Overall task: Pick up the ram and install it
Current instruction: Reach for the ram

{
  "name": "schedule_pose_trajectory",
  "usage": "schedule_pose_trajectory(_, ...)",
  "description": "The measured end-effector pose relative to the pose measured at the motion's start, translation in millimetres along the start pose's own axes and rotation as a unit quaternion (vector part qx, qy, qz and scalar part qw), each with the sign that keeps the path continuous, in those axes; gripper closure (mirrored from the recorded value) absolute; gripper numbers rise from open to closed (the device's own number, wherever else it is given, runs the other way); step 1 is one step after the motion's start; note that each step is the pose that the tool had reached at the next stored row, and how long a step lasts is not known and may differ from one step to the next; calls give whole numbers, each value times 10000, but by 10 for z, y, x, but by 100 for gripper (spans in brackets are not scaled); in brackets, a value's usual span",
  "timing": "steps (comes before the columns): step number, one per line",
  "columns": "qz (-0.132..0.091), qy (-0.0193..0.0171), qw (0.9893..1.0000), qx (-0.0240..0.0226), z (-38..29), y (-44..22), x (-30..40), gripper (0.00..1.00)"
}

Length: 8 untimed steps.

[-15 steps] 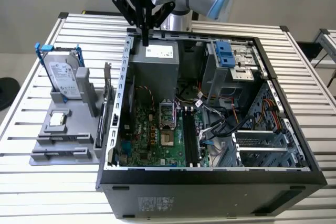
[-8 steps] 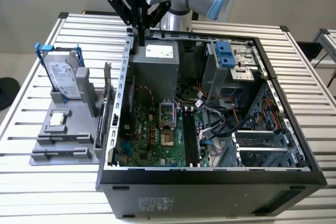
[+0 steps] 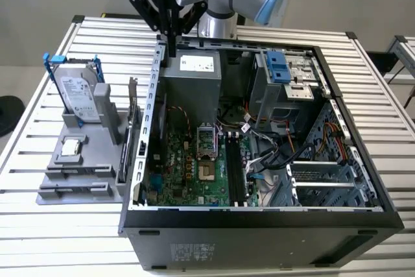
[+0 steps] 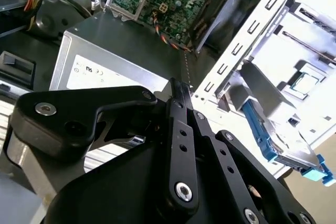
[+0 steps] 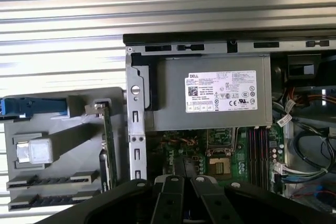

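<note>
While logging the arm's pose over the open computer case (image 3: 259, 238), found the claw (image 3: 170, 32) pinched fully shut, tips pointed down, gripping nothing. Confirmed in both wrist views: fingers (image 4: 177, 109) pressed together, no gap, no load.

Directly under the claw: power supply (image 5: 210, 98), tucked against the case's side wall.

Off to one side of the claw and lower, just outside that wall: the ram (image 5: 108, 145), standing on its long edge in a slot of the gray holder (image 3: 71, 183). Apart from the claw, untouched. Judged to be parked on edge to leave the upper edge free for a pinch from above.

Farther out from the claw on the same holder: hard drive (image 3: 76, 95) propped upright in a blue-handled bracket, and processor chip (image 3: 70, 147) lying flat in a recess. Each given its own seat, likely to fix pick-up spots.

Below and beyond the claw, inside the case: motherboard (image 3: 191, 170) with dark memory slots (image 3: 235, 174) lying bare beside the processor socket (image 3: 206, 154). Nothing seated there; install not yet done.

Case laid on its side on the slatted tabletop (image 3: 39, 225), open face up, presumably to allow reach from overhead.
</note>
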<state>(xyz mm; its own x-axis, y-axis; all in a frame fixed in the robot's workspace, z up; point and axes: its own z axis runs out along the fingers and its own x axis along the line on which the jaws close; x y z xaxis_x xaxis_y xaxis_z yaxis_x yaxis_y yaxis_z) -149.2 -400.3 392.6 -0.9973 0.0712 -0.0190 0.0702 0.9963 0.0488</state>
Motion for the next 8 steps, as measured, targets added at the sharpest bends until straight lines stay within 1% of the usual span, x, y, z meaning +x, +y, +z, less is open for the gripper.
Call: schedule_pose_trajectory(8, 0, 0, 10000, 0, -1, -3, 39, 100)
